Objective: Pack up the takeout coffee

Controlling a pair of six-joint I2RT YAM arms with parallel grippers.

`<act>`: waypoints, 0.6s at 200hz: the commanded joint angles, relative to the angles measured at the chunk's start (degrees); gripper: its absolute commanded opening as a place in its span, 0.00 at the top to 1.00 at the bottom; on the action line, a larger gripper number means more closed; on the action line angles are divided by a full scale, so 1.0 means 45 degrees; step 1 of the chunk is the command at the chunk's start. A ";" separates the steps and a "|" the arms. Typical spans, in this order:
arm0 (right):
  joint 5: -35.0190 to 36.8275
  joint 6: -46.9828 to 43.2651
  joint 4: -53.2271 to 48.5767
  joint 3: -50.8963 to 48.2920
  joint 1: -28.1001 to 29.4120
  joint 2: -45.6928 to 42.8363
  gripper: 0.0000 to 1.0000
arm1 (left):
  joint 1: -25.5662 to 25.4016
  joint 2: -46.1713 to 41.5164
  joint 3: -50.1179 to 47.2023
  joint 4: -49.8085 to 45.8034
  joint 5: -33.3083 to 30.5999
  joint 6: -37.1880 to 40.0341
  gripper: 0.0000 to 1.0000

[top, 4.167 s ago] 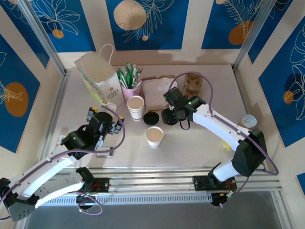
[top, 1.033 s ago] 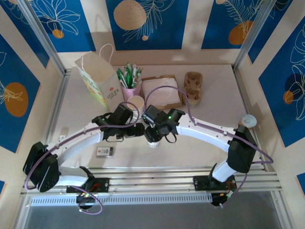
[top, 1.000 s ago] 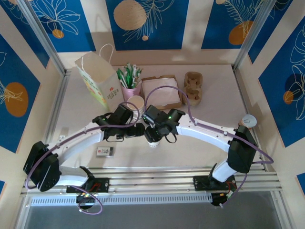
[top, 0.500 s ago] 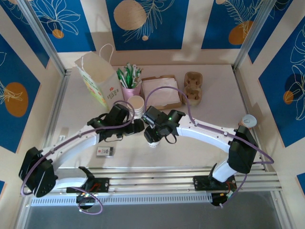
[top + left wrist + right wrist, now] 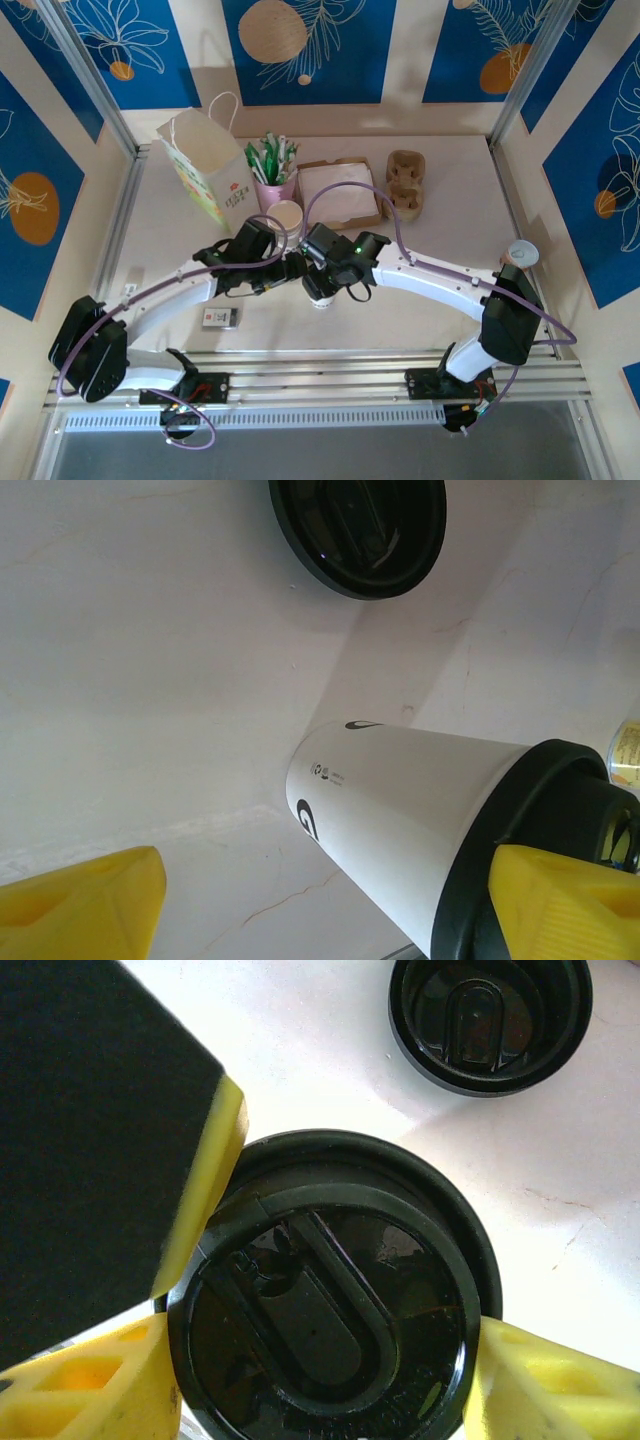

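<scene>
Table (image 5: 450, 200): paper bag (image 5: 205, 165), coffee cup (image 5: 400, 810), spare lid (image 5: 357, 530), perhaps card (image 5: 220, 319).

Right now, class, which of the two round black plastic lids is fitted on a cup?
The black lid between the right pincer's yellow fingers caps the cream-white paper cup; the other lid lies loose on the table.

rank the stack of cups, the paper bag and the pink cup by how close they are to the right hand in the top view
1. Stack of cups: nearest, just behind and left of the right hand, which grips the coffee cup.
2. Pink cup: farther back, behind the stack.
3. Paper bag: farthest, at the back left.
</scene>
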 commanded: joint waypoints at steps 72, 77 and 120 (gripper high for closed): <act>-0.1799 0.0008 -0.1042 -0.1629 0.0054 0.0997 0.37 | -0.0121 0.0921 -0.1439 -0.0151 -0.0193 0.0168 0.31; -0.1804 0.0008 -0.1025 -0.1653 0.0041 0.0985 0.37 | -0.0116 0.0885 -0.1469 -0.0186 -0.0221 0.0207 0.31; -0.1793 0.0034 -0.0925 -0.1922 -0.0099 0.0759 0.37 | -0.0024 0.0072 0.0343 -0.2251 -0.1237 0.1243 0.19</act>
